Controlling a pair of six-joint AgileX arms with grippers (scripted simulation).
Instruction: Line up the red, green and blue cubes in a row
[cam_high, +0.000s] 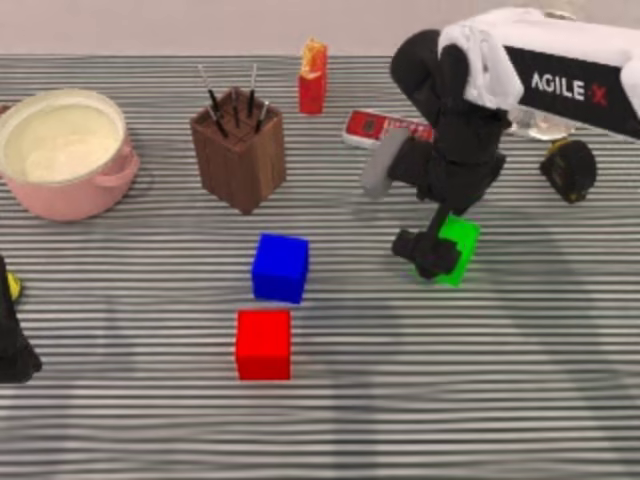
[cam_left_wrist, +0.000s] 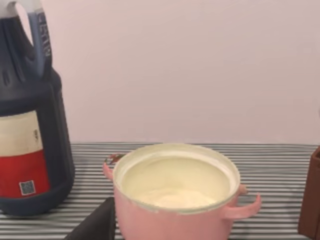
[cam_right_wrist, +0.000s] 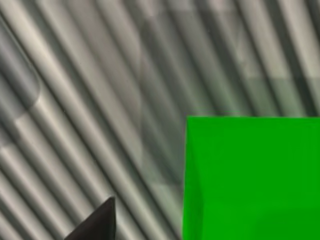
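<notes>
Where stripes run, right claw (cam_high: 428, 250) against green cube (cam_high: 458, 249), grip unclear.

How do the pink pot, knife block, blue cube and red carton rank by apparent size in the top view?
1. Pink pot
2. Knife block
3. Blue cube
4. Red carton, though it lies farther back, so its rank below the cube is unsure.

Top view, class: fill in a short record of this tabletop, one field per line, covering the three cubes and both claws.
red cube: nearest the front, just in front of the blue one
blue cube: mid-table, in front of the wooden block
green cube: off to the right, apart from the other two
right claw: at the green cube, grip unclear
left claw: partly in view; arm parked at the left edge
</notes>
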